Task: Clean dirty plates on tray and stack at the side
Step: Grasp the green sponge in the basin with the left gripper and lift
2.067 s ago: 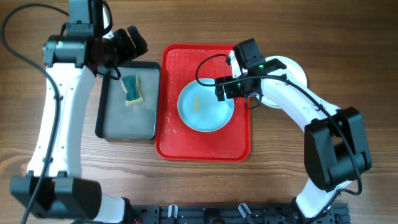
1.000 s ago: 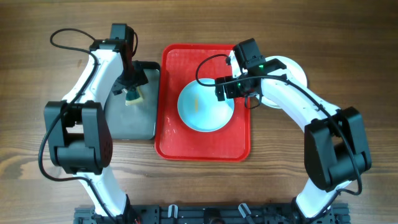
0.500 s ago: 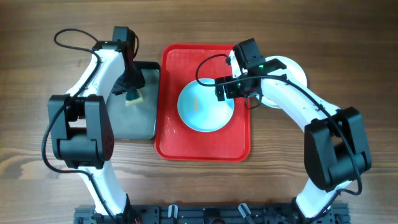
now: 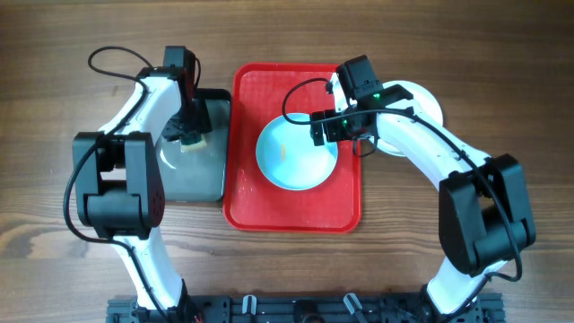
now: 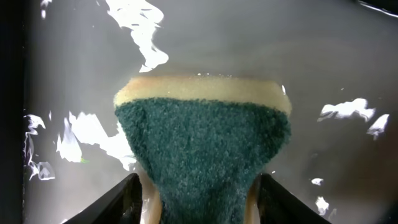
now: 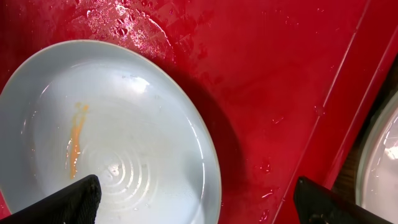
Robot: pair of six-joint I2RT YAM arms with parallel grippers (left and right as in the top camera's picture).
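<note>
Left gripper (image 5: 200,190): jaws pinched in on the sponge's lower end, one finger on each side.
Sponge: a rectangular block (image 5: 205,143) with a dark green scouring face and a yellow foam back, squeezed narrower where it is held.
Pan: a dark grey rectangular metal pan (image 4: 184,175), its floor wet under the sponge.
Right gripper (image 6: 205,200): jaws spread wide and holding nothing, poised over the plate's right rim.
Plate: a pale blue round plastic plate (image 6: 124,112) lying flat near the tray's middle, with an orange smear (image 6: 74,140).
Tray: a large red plastic tray (image 6: 261,74), wet around the plate.
Side stack: a pale round plate (image 4: 429,100) just beyond the tray's right edge, under the right arm.
Step in hand: gripping the wetted sponge in the pan.
Doing it well: hold the pinch firm.
</note>
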